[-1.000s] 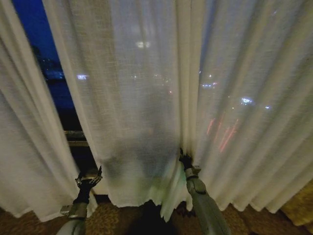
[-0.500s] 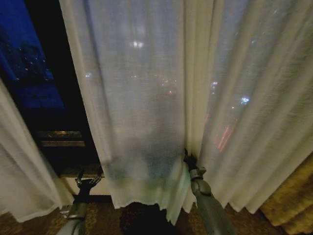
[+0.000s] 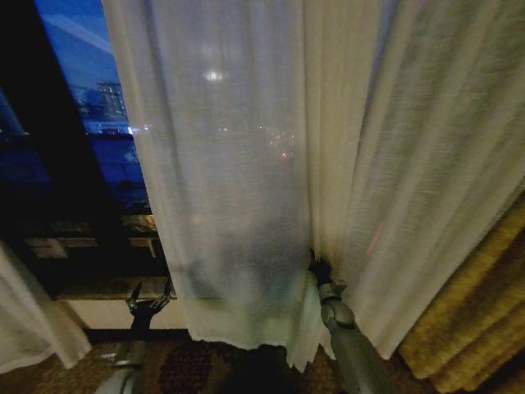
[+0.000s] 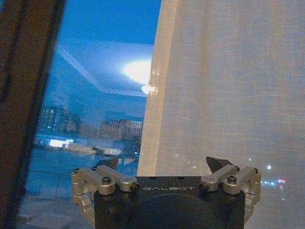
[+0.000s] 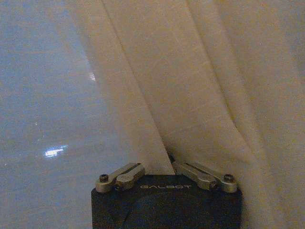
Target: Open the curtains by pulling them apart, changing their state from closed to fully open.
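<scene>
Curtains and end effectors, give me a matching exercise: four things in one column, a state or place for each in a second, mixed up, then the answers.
1. left end effector
2. right end effector
3. sheer curtain
4. golden-brown drape

A. bunched at the far right
B. open, holding nothing, by the window ledge
C. hanging across the middle, city lights showing through
D. shut on a curtain fold

Pairs: 1-B, 2-D, 3-C, 4-A

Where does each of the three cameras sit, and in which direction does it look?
Head view: on the robot's head, looking forward and down at the curtains; left gripper and right gripper show low.
Left wrist view: behind the open left gripper, facing the window and a curtain edge.
Right wrist view: behind the right gripper, shut on a curtain fold.
Shared: the sheer curtains.
</scene>
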Available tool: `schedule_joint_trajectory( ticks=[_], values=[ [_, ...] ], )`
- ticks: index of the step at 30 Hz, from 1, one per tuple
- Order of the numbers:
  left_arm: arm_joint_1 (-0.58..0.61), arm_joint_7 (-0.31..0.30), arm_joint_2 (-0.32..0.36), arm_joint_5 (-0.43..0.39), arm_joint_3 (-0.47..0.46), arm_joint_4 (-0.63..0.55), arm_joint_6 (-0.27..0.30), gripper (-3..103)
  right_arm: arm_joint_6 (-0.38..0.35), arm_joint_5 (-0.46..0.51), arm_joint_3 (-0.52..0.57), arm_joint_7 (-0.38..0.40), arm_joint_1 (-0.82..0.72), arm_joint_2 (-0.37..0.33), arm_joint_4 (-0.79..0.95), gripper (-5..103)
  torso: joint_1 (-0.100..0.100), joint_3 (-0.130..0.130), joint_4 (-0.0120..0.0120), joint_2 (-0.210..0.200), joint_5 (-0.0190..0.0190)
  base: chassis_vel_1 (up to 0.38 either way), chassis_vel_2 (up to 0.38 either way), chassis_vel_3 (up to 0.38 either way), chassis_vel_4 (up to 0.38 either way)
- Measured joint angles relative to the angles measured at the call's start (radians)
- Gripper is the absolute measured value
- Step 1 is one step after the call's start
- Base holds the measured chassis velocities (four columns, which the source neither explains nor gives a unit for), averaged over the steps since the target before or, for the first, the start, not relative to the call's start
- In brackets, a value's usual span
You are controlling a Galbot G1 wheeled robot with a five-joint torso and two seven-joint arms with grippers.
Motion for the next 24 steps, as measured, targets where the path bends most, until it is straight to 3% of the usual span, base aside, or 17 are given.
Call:
schedule_joint_trajectory(
  ticks=[24],
  values=[
    [0.0, 0.0, 0.0, 0.0, 0.0, 0.0, 0.0, 100, -0.001, 0.018, 0.01, -0.002, -0.017, -0.008, 0.019, 0, 0.0, 0.0, 0.0, 0.0, 0.0001, -0.351, -0.353, 0.352, 0.357]
  ],
)
